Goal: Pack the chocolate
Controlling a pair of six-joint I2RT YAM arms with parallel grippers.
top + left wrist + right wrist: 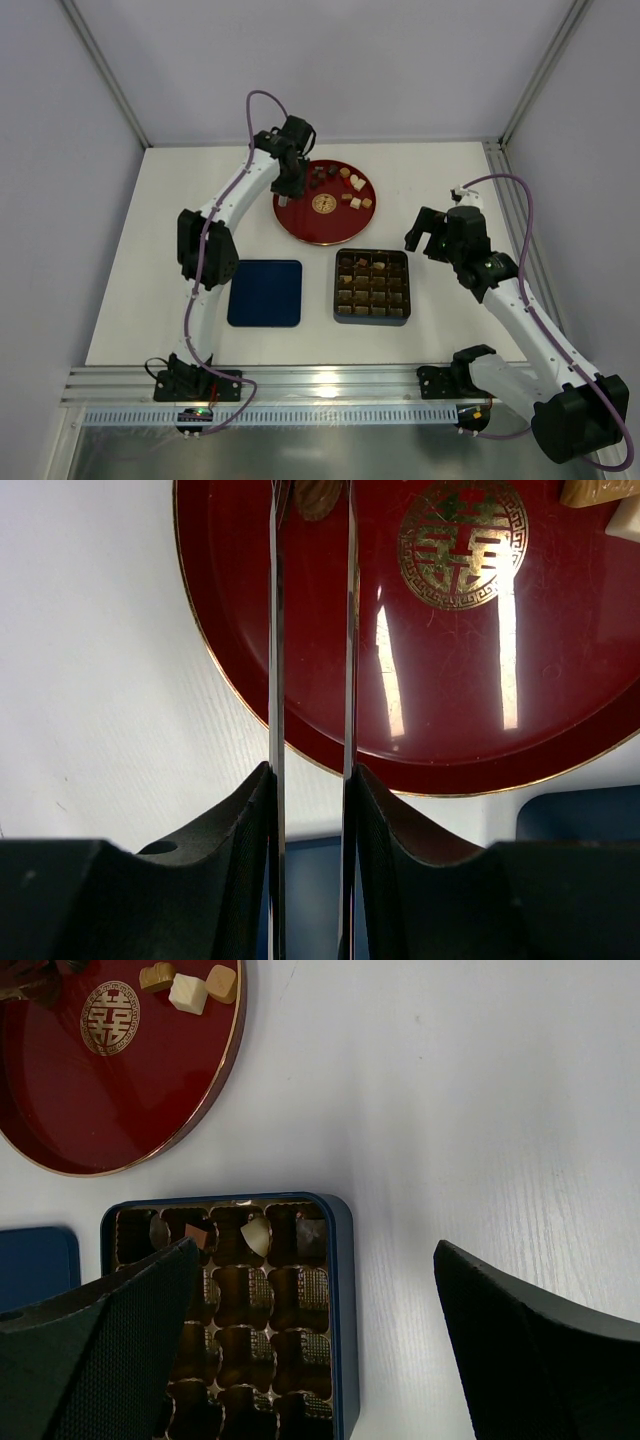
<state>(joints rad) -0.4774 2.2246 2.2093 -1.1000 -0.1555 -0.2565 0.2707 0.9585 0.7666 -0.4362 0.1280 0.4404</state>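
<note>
Several chocolates (352,186) lie on the far part of a red round plate (310,228). My left gripper (288,192) hangs low over the plate's left side. In the left wrist view its two thin metal blades stand narrowly apart with a brown chocolate (316,494) between their tips (312,500); the frame edge hides whether they touch it. The dark brown grid tray (337,290) holds a few chocolates (256,1236) in its far row. My right gripper (430,236) is wide open and empty, to the right of the tray (340,1310).
The navy square lid (265,293) lies left of the tray. Tan and white chocolates (188,990) sit near the plate's (100,1110) right rim. White table (450,180) extends to the right of the plate; metal rails run along the near and right edges.
</note>
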